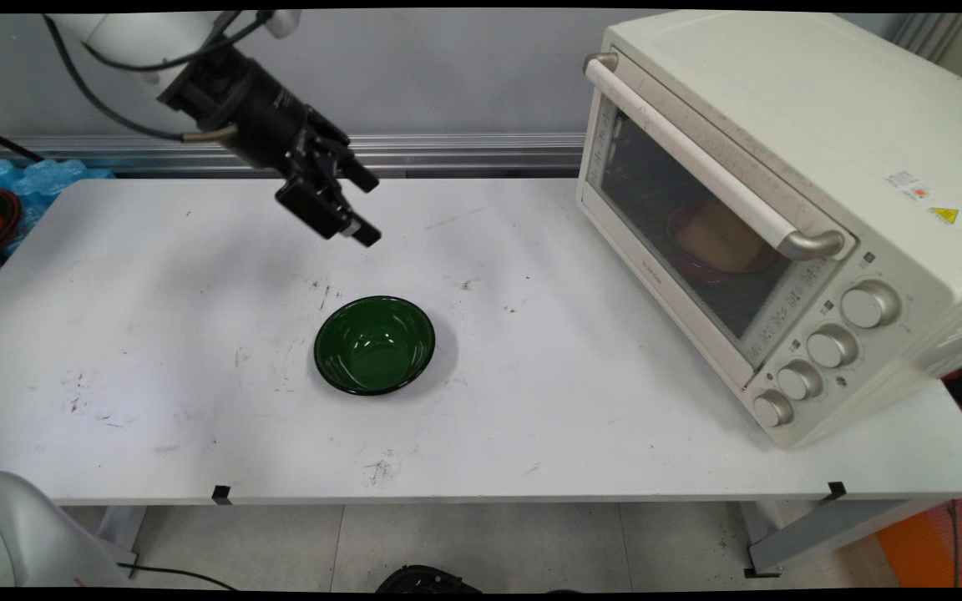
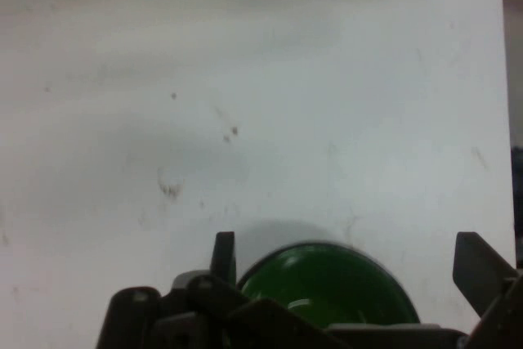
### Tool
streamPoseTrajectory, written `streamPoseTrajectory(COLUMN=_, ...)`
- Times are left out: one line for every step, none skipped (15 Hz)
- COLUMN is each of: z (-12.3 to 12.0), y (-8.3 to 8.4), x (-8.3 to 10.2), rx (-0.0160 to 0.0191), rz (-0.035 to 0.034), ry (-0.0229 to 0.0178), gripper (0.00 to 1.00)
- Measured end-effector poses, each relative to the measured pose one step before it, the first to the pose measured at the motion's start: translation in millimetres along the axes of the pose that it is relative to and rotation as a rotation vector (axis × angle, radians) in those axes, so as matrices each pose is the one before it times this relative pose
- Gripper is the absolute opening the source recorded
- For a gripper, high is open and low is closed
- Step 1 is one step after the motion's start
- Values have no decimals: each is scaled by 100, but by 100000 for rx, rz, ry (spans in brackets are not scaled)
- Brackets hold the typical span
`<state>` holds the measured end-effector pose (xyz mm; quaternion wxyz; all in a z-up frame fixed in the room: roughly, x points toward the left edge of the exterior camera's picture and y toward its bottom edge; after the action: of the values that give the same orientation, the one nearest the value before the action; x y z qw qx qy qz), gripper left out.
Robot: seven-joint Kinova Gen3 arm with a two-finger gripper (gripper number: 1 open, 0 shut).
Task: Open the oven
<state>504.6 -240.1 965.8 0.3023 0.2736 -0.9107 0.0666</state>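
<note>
Claw: the black claw point(image 1: 357, 206) is hanging in the air above the worktop's far middle, tilted down and toward the picture's right. It is gripping nothing and touching nothing.
Claw state: its two fingers are standing wide apart; in the hand view one fingertip point(image 2: 224, 252) is showing at left and the other at the far right, with worktop and part of the green bowl between them.
Nearest thing: the green bowl point(image 1: 375, 344) is sitting upright on the worktop, nearer the camera than the claw and well below it. In the hand view its rim point(image 2: 327, 248) is peeking up between the fingers, so the claw is seemingly pointing just past the bowl, not into it.
Bowl material: it is looking glossy, dark green, round and shallow, with a thin dark rim; likely enamel or glazed, judging by the highlights. It is empty.
Worktop: the white worktop point(image 1: 155, 401) is lying flat and matt, scuffed with small dark marks.
Oven: a cream toaster oven point(image 1: 790, 200) is standing on the worktop's right side, angled, well apart from the bowl. Its door is shut, with a long bar handle and four round knobs down the front.
Inside the oven: through the tinted glass a reddish dish point(image 1: 719, 242) with something pale brown in it is showing dimly; what it is I cannot tell.
</note>
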Motion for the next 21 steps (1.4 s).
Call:
streamPoseTrajectory(z=-7, y=32, x=590, rx=420, rz=-1150, ry=968, gripper=100)
streamPoseTrajectory(z=32, y=56, x=651, rx=422, rz=-1016, ry=912, gripper=100)
streamPoseTrajectory(z=98, y=41, x=876, rx=579, rz=-1035, ry=1303, gripper=100)
streamPoseTrajectory(z=166, y=50, x=953, rx=548, rz=-892, ry=1364, gripper=100)
streamPoseTrajectory(z=122, y=39, x=555, rx=270, rz=-462, ry=755, gripper=100)
streamPoseTrajectory(z=202, y=23, x=854, rx=569, rz=-756, ry=1245, gripper=100)
streamPoseTrajectory(z=247, y=21, x=883, rx=564, rz=-740, ry=1178, gripper=100)
streamPoseTrajectory(z=346, y=-31, x=1062, rx=760, rz=-864, ry=1403, gripper=100)
streamPoseTrajectory(z=371, y=-38, x=1074, rx=754, rz=-837, ry=1482, gripper=100)
streamPoseTrajectory(z=217, y=-17, x=593, rx=419, rz=-461, ry=787, gripper=100)
streamPoseTrajectory(z=311, y=-34, x=747, rx=453, rz=-623, ry=964, gripper=100)
streamPoseTrajectory(z=326, y=-23, x=725, rx=399, rz=-600, ry=885, gripper=100)
streamPoseTrajectory(z=425, y=-17, x=832, rx=287, rz=-862, ry=824, gripper=100)
streamPoseTrajectory(z=449, y=-4, x=806, rx=196, rz=-760, ry=683, gripper=100)
streamPoseTrajectory(z=649, y=14, x=1091, rx=17, rz=-529, ry=793, gripper=100)
streamPoseTrajectory(z=536, y=8, x=827, rx=15, rz=-285, ry=609, gripper=100)
streamPoseTrajectory(z=549, y=0, x=811, rx=26, rz=-277, ry=579, gripper=100)
streamPoseTrajectory(z=481, y=4, x=665, rx=68, rz=-241, ry=393, gripper=100)
streamPoseTrajectory(z=487, y=10, x=640, rx=34, rz=-252, ry=318, gripper=100)
streamPoseTrajectory(z=819, y=66, x=1048, rx=93, rz=-218, ry=451, gripper=100)
streamPoseTrajectory(z=595, y=85, x=731, rx=192, rz=-339, ry=328, gripper=100)
